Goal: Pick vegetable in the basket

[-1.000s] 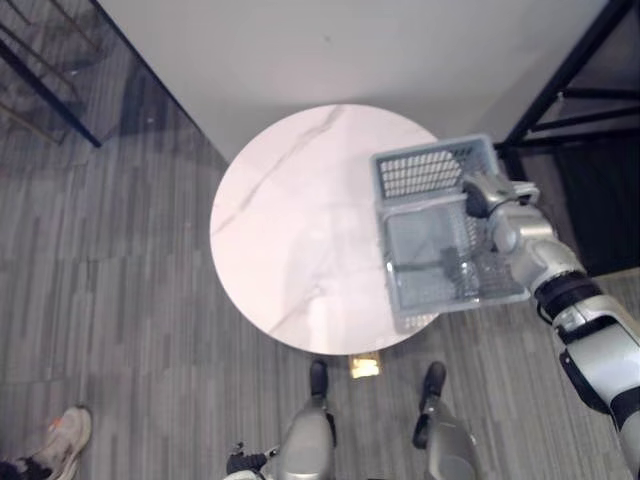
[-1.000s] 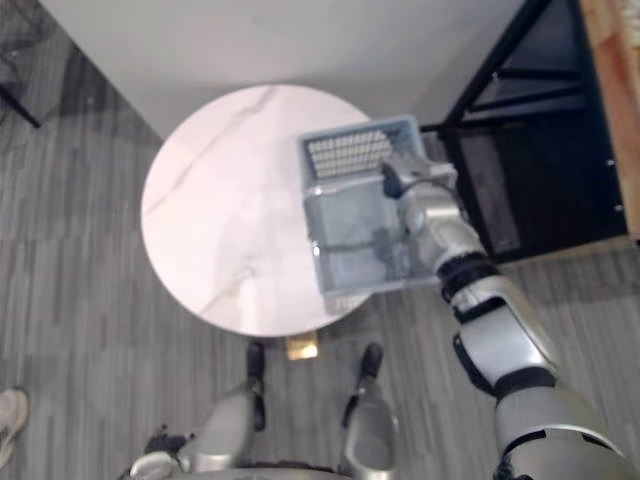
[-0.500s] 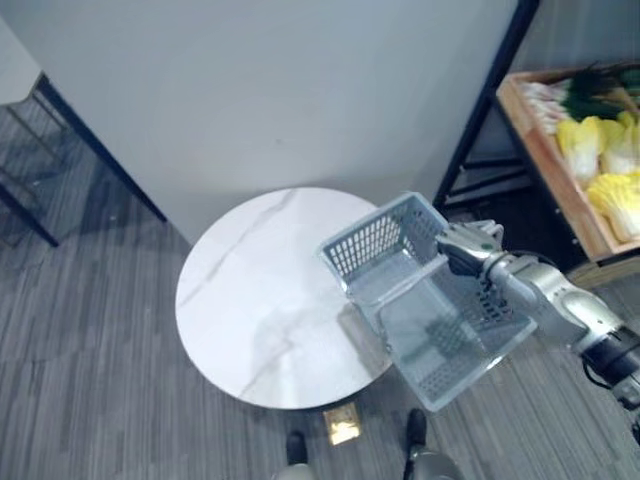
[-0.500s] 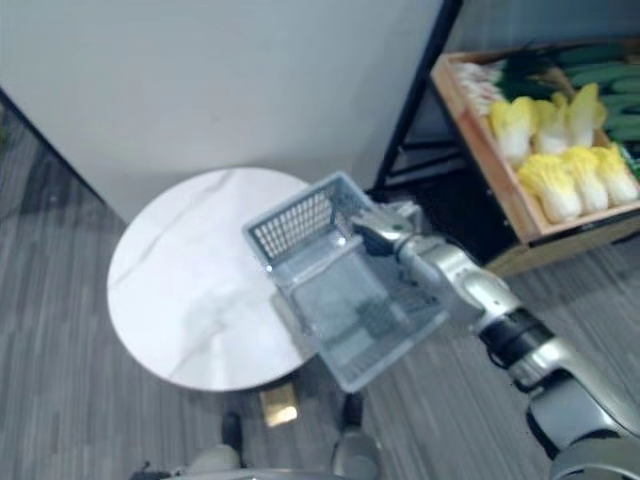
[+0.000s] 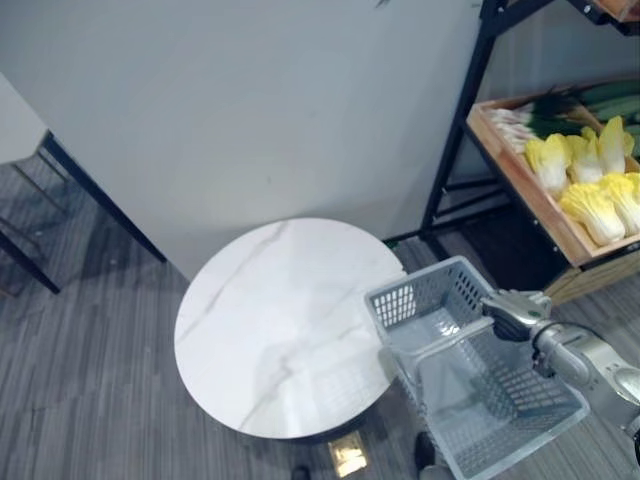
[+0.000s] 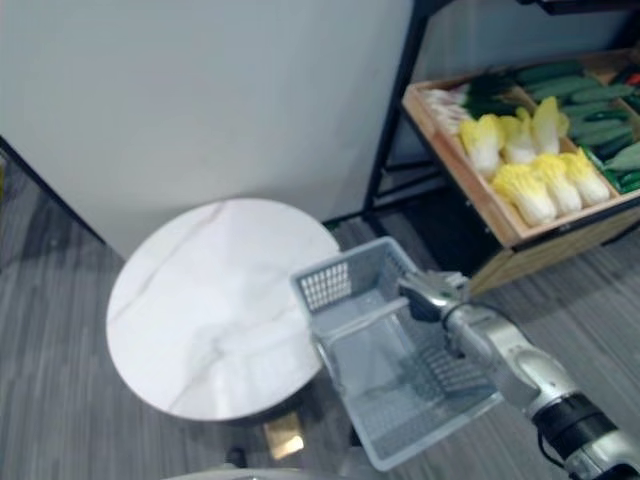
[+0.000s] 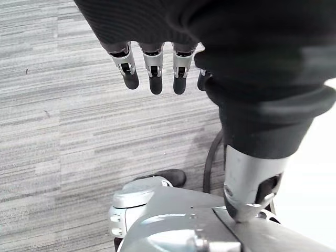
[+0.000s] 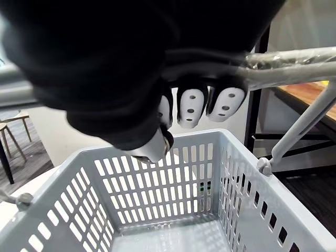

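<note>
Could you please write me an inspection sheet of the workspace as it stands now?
Surface: round white table, marbled top.
Job's things: grey basket, empty, held up beside the table's edge; yellow cabbages and green cucumbers lie in a wooden crate on a black rack.
Clutter: nothing seen.
Hands: right hand curled round the basket's handle; left hand hangs over the floor, fingers straight.
Cables: nothing seen.
Surroundings: grey striped floor, pale wall behind the table.
</note>
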